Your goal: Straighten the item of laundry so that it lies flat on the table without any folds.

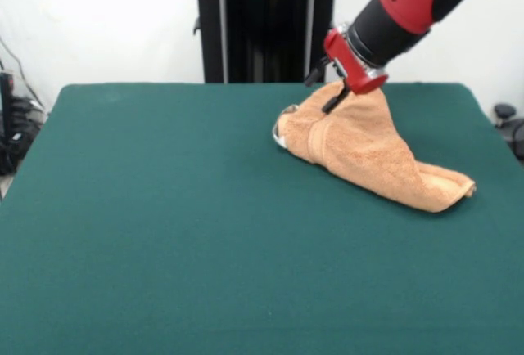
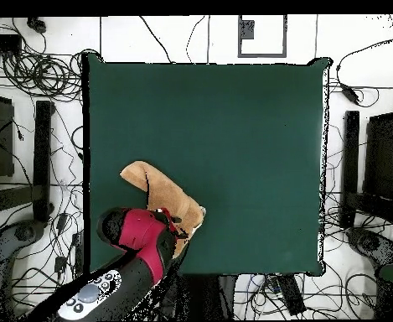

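Gripper (image 1: 334, 100): one, on the single red and black arm (image 1: 409, 3), tilted down from the upper right of the front view. Its dark tips sit at the upper end of the towel (image 1: 368, 155), and the cloth lies on the table beneath them; the tips are spread open and hold nothing.

One towel, orange-tan terry. From the gripper it extends away in two directions in the front view: a short flap to the lower left, ending in a curled edge with a pale underside showing, and a longer folded tongue to the lower right, ending in a rounded corner lying on the table (image 1: 164, 232). One flat woven band runs down the cloth just below the gripper. The towel is not flat; it is folded and lying on the table.

Overhead view: the arm (image 2: 137, 239) covers part of the towel; the gripper itself shows at the wrist's right edge, against the towel. One strip of towel (image 2: 153, 189) extends from under the wrist up and to the left.

One table, dark green cloth (image 2: 233, 142). The towel occupies a small area near the table edge closest to the arm.
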You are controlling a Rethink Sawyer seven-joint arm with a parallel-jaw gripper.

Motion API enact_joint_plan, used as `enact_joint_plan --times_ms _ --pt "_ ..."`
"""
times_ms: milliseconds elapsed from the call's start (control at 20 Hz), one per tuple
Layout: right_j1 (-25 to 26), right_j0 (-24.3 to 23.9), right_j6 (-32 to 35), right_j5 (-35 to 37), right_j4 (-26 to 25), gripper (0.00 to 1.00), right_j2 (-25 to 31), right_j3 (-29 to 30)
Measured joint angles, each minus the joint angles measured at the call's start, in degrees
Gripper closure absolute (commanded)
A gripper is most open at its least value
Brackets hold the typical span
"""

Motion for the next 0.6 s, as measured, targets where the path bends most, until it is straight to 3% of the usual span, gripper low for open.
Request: enact_joint_plan --times_ms 600 --pt "-2.0 0.2 0.0 0.0 0.0 0.00 -0.7 -1.6"
